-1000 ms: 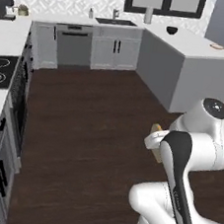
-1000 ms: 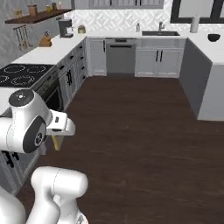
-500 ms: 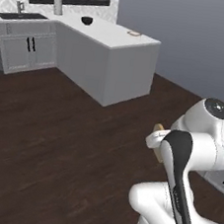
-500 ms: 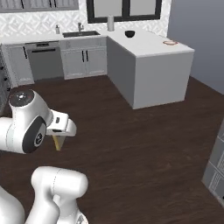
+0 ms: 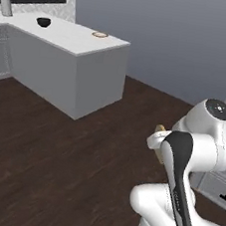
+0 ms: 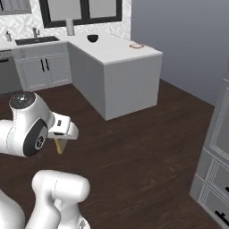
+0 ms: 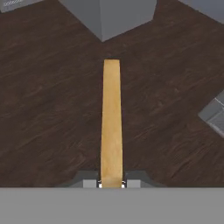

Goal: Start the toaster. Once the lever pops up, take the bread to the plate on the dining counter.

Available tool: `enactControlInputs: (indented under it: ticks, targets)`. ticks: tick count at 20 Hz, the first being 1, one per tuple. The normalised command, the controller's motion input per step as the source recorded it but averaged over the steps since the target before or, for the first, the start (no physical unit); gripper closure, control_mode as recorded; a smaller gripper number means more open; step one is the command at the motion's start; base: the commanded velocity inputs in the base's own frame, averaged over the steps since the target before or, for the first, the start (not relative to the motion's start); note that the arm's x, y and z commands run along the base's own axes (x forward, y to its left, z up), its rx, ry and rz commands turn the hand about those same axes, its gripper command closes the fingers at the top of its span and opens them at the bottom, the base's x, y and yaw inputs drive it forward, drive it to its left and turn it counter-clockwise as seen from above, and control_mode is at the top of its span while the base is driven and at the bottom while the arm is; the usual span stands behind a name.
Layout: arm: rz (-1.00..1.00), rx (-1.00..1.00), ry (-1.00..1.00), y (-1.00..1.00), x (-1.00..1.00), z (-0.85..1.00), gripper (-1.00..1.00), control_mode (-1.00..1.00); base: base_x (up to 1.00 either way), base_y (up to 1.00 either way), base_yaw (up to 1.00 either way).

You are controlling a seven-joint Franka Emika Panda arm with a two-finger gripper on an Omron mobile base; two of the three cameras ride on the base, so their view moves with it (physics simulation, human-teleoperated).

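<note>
- Left base view: the white arm's two-finger gripper (image 5: 157,140) is sitting tucked against the arm's left side, with one thin tan-crusted slice of bread (image 5: 159,129) peeking out just beyond it. Well ahead and to the left of the gripper, one long white marble-patterned dining counter with light grey sides (image 5: 76,60) is standing on the dark wood plank floor (image 5: 53,168). On its top, one small round plate with a red-orange rim (image 5: 99,34) is lying near the closer corner, and one dark round bowl (image 5: 43,22) is sitting farther back, well apart from the plate. A plain grey-blue wall (image 5: 169,36) is rising behind the counter.
- Right base view: the gripper (image 6: 62,142) is pointing down at the floor (image 6: 143,152), the bread (image 6: 60,145) hanging below the white hand. One dining counter (image 6: 120,67) is standing ahead and to the right of the gripper, carrying one plate (image 6: 136,45) and one bowl (image 6: 92,38). One sink (image 6: 36,40) is set under one dark-framed window (image 6: 80,11) along the far wall.
- Hand view: the gripper (image 7: 111,184) is clamping the bread (image 7: 111,118) edge-on between its two fingertips (image 7: 99,184), so the jaws are closed on the slice. The golden crust is running straight away from the tips, over the floor (image 7: 48,109). One grey corner of the counter (image 7: 109,17) is lying beyond the slice's far end.
</note>
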Motion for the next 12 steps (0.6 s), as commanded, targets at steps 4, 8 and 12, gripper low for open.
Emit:
enactControlInputs:
  ticks: [4, 8, 12]
  targets:
    - [0.00, 0.00, 0.00, 0.00, 0.00, 0.00, 1.00, 1.00, 1.00, 0.00, -0.31]
    - [0.00, 0.00, 0.00, 0.00, 0.00, 0.00, 1.00, 1.00, 1.00, 0.00, -0.27]
    - [0.00, 0.00, 0.00, 0.00, 0.00, 0.00, 1.00, 1.00, 1.00, 0.00, -0.26]
